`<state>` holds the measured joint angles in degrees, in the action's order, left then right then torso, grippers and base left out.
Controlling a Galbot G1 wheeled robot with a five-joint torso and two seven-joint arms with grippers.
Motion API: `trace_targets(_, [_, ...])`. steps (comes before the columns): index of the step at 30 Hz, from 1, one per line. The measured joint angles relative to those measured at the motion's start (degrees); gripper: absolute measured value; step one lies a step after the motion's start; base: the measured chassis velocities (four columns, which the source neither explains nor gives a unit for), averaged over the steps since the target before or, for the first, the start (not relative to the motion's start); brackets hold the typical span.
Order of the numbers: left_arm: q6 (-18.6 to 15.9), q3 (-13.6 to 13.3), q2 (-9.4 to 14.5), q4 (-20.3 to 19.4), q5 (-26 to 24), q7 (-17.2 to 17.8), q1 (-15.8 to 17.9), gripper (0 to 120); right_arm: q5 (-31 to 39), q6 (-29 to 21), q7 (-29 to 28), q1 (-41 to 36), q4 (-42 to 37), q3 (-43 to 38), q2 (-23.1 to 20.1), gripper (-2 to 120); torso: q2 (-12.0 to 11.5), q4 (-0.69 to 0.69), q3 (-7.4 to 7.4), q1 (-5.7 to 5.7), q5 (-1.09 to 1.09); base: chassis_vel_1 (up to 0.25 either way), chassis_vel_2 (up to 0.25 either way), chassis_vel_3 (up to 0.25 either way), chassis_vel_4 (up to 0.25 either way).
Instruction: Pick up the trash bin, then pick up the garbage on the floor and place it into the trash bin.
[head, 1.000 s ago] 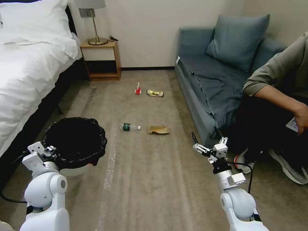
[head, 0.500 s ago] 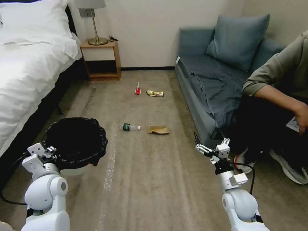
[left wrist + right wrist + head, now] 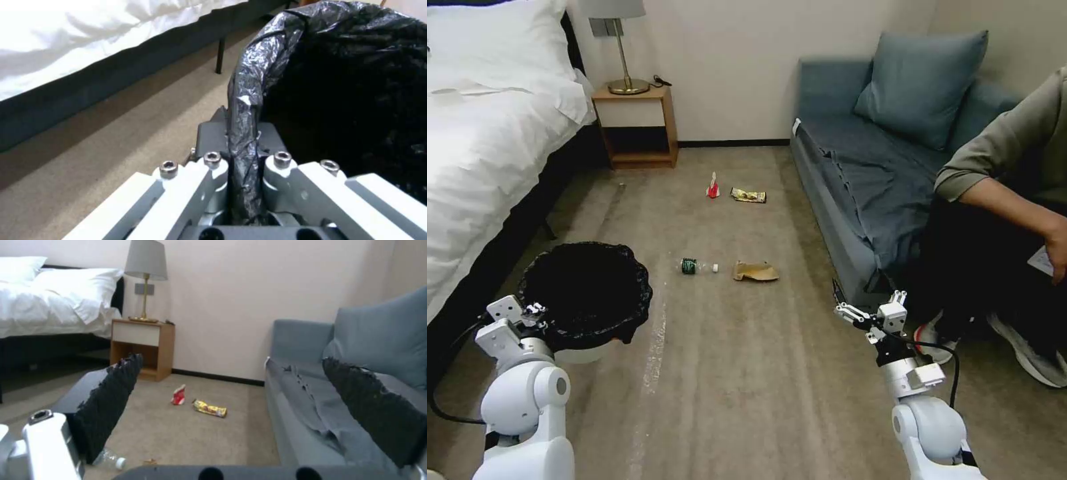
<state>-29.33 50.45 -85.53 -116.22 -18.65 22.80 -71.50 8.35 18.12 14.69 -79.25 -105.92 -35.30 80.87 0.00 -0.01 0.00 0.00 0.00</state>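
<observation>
Right gripper (image 3: 854,303) lowered slightly; bottle (image 3: 698,266) cap toward sofa (image 3: 854,180)

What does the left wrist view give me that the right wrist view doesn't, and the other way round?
Left wrist view: the left gripper with its jaws shut on the bag-lined rim of the trash bin, beside the bed.

Right wrist view: the right gripper, jaws open and empty, facing the red-and-white packet, gold wrapper, part of the bottle, the nightstand and sofa.

Both: the carpet and white bedding.
</observation>
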Motion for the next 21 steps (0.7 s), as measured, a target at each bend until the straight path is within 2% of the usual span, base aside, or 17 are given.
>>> trace_targets(21, [0.16, 0.19, 0.05, 0.08, -0.09, -0.08, 0.22, 5, -0.08, -0.03, 0.12, 0.15, 0.12, -0.19, 0.03, 100, 0.00, 0.00, 0.00, 0.00, 0.00, -0.063, 0.067, 0.071, -0.070])
